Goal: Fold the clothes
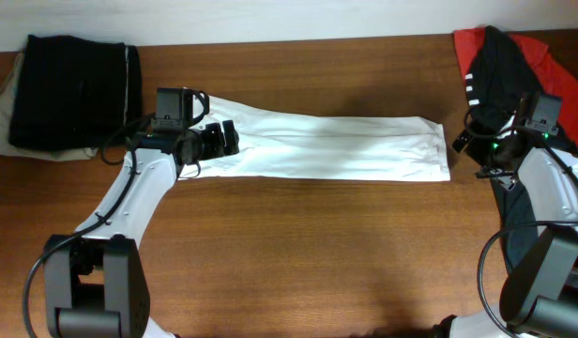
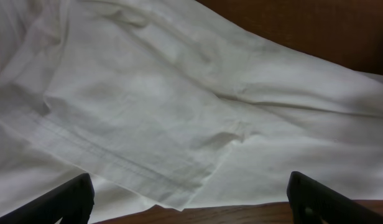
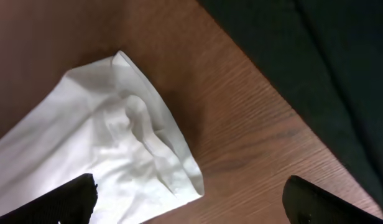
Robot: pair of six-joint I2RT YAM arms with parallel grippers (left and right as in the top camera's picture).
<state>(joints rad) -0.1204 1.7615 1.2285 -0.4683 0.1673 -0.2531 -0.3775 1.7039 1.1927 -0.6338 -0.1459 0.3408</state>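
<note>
One white T-shirt [image 1: 336,145], a long creased strip on wood-grain table [image 1: 298,244].

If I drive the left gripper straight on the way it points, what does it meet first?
Most likely the folded white T-shirt: the left gripper points down onto its cloth, with the wooden table beneath it.

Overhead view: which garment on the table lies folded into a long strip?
The white T-shirt, stretched across the middle. The black garment far left is a compact square; the black-and-red one lies crumpled far right.
</note>
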